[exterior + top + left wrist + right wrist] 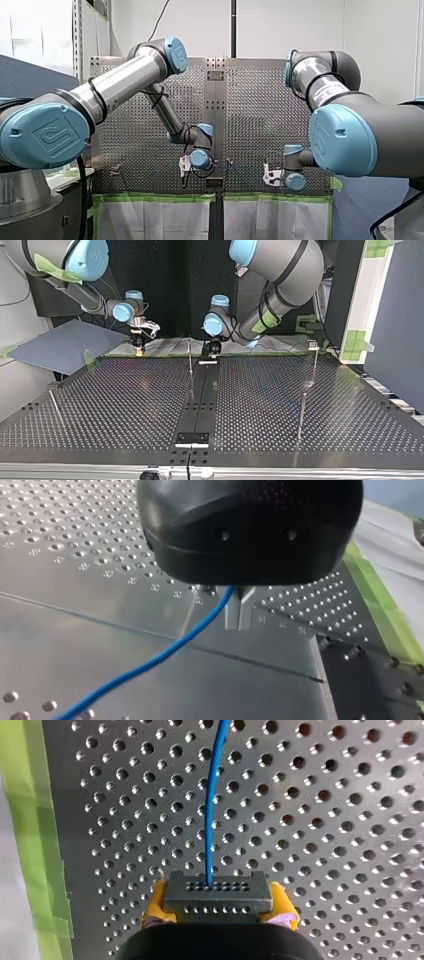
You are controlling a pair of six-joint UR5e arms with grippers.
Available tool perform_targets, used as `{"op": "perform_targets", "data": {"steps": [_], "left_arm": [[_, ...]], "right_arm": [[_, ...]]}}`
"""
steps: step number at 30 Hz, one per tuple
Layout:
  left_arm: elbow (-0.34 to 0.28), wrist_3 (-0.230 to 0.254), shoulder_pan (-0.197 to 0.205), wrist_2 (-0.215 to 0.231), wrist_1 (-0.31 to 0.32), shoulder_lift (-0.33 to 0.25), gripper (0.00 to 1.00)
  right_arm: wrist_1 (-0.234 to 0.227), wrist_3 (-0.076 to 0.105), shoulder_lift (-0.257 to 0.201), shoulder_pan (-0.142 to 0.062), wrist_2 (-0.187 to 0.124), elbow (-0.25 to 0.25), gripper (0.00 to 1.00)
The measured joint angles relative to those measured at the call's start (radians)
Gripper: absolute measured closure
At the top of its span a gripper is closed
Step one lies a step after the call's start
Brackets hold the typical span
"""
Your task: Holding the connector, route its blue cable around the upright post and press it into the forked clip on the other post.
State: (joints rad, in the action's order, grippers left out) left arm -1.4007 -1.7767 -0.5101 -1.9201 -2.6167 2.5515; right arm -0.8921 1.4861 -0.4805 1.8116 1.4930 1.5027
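right gripper (pixel 220 896): clamps the connector (pixel 218 889)
left gripper (pixel 240 615): closed on the cable (pixel 150 662)
care: keep cable taut, clear the post (pixel 190 362), no jerks

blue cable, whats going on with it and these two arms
My right gripper, yellow-padded, is shut on the grey connector, with the blue cable running out ahead over the perforated table. My left gripper looks shut on that cable further along. Both sit by the table's far edge in the top view.
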Motion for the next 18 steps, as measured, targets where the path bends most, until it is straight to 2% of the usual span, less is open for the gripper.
{"op": "perform_targets", "data": {"steps": [7,18], "left_arm": [[-0.002,0.017,-0.008,-0.032,-0.002,0.000,0.98],[0.024,0.010,0.005,-0.008,-0.021,0.000,0.98]], "right_arm": [[0.011,-0.003,0.016,-0.003,0.002,-0.021,1.00],[0.058,-0.001,0.017,-0.006,0.012,-0.061,1.00]]}}
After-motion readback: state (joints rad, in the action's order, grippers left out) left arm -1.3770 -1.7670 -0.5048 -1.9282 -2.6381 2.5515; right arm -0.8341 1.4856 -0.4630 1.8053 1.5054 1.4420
